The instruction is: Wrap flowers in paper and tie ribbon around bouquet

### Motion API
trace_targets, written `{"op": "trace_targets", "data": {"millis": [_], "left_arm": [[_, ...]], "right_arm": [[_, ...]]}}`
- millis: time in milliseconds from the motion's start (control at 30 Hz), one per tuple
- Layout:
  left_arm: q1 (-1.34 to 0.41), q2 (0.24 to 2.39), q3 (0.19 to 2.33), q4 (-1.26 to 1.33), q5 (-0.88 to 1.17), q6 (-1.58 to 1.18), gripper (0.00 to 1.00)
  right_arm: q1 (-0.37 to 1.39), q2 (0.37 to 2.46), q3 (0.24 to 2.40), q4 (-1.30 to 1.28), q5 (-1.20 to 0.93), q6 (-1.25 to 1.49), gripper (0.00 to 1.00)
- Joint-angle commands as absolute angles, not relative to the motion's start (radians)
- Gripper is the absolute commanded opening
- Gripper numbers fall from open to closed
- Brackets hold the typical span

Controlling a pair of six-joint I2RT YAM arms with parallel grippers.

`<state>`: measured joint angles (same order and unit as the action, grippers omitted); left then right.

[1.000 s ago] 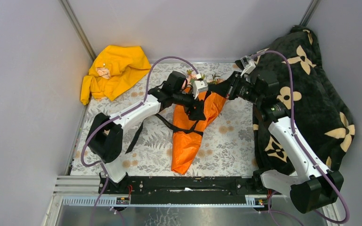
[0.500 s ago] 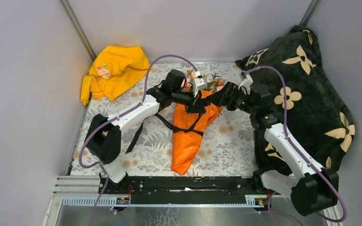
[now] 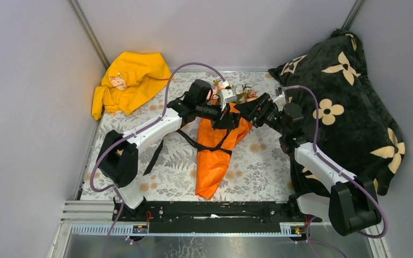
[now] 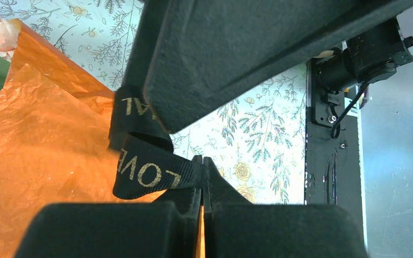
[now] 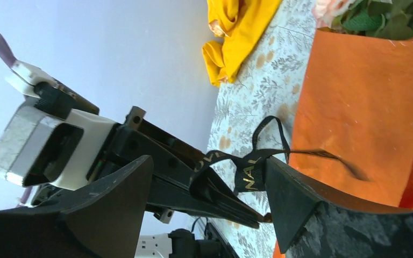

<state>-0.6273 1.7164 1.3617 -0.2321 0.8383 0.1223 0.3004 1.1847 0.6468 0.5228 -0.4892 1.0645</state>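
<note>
Black ribbon [image 4: 150, 174] with gold lettering, legible only from wrist views

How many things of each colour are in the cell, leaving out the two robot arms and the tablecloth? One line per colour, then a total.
Orange: 1 (wrapping paper)
Black: 2 (ribbon, pillow)
Yellow: 1 (cloth garment)
Pink and green: 1 (bunch of roses)
Total: 5

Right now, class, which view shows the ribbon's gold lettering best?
The left wrist view: the ribbon is close, letters readable, pinched by the left pincer. The right wrist view shows a smaller loop; the top view only a thin black strip.
</note>
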Motion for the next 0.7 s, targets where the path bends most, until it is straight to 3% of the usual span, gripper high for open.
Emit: {"op": "trace_targets", "data": {"millis": [0, 233, 567, 600, 667], "left_arm": [[-0.625, 1.715, 1.359, -0.192, 0.854, 0.124, 0.00], [-0.626, 1.716, 1.363, -0.189, 0.856, 0.118, 0.00], [-0.627, 1.728, 1.370, -0.187, 0.867, 0.112, 0.00], [-0.627, 1.729, 1.370, -0.187, 0.866, 0.113, 0.00], [-0.627, 1.728, 1.369, -0.187, 0.862, 0.112, 0.00]], "right_arm": [[0.306, 1.218, 0.658, 0.672, -0.498, 1.135, 0.83], [0.324, 1.269, 0.669, 0.582, -0.432, 1.167, 0.88], [0.346, 1.411, 0.673, 0.703, -0.471, 1.290, 0.80], [0.348, 1.422, 0.678, 0.715, -0.477, 1.297, 0.74], [0.350, 1.436, 0.679, 0.748, -0.492, 1.311, 0.54]]}}
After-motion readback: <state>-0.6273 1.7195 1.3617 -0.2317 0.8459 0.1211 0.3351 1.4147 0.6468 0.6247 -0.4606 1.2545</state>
